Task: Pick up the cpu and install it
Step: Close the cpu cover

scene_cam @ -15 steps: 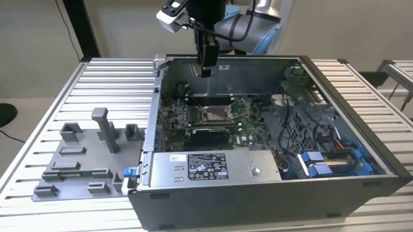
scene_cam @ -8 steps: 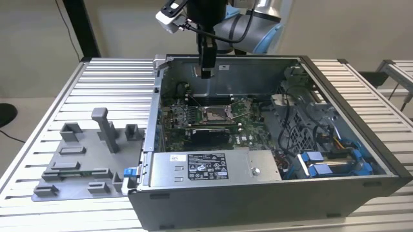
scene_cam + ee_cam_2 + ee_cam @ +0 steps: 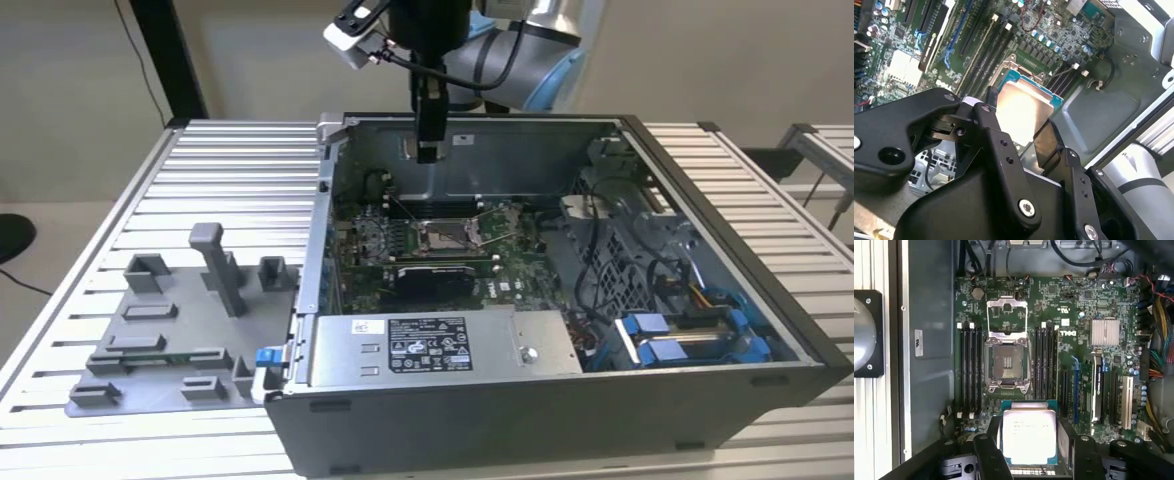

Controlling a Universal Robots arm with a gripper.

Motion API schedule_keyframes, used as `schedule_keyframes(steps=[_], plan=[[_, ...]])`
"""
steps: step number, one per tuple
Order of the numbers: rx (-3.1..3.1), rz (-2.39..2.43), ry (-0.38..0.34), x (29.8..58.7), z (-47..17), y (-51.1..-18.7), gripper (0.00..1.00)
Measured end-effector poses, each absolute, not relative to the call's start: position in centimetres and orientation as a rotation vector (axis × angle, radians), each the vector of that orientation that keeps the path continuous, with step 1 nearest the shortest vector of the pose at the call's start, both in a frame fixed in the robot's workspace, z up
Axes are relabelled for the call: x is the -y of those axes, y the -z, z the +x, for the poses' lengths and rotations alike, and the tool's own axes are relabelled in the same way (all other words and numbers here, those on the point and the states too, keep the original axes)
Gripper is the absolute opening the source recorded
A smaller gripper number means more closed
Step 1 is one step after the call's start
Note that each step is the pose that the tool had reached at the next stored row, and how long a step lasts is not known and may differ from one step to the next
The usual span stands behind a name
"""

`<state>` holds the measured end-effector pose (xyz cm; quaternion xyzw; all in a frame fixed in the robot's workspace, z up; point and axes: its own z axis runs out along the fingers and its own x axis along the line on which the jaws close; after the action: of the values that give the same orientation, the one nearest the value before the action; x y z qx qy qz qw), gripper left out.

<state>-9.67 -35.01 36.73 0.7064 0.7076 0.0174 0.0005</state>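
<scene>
My gripper (image 3: 427,150) hangs above the open computer case (image 3: 747,290), over the back part of the motherboard. It is shut on the cpu (image 3: 1029,436), a flat square chip with a pale metal top, held by its edges between the two black fingers (image 3: 992,432). In the second wrist view the cpu (image 3: 1024,110) sits tilted between the fingers (image 3: 1048,142). The dark socket (image 3: 1007,362) lies bare on the green board (image 3: 1079,320), its metal load plate (image 3: 1007,315) swung up. In the exterior view the socket (image 3: 443,236) lies below and in front of the gripper.
Memory slots (image 3: 970,370) flank the socket on both sides. A silver heatsink (image 3: 1104,332) and expansion slots (image 3: 1126,400) lie on the same board, cable bundles (image 3: 1159,330) beyond its edge. A power supply (image 3: 427,345) and blue drive bays (image 3: 681,335) fill the case front. Grey fixture blocks (image 3: 174,320) stand on the table at the exterior view's left.
</scene>
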Motion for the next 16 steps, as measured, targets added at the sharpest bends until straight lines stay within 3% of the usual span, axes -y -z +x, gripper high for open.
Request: schedule_keyframes(steps=[16], plan=[[-2.205, 2.201, -0.084, 34.3, -7.9, -35.6, 0.00]])
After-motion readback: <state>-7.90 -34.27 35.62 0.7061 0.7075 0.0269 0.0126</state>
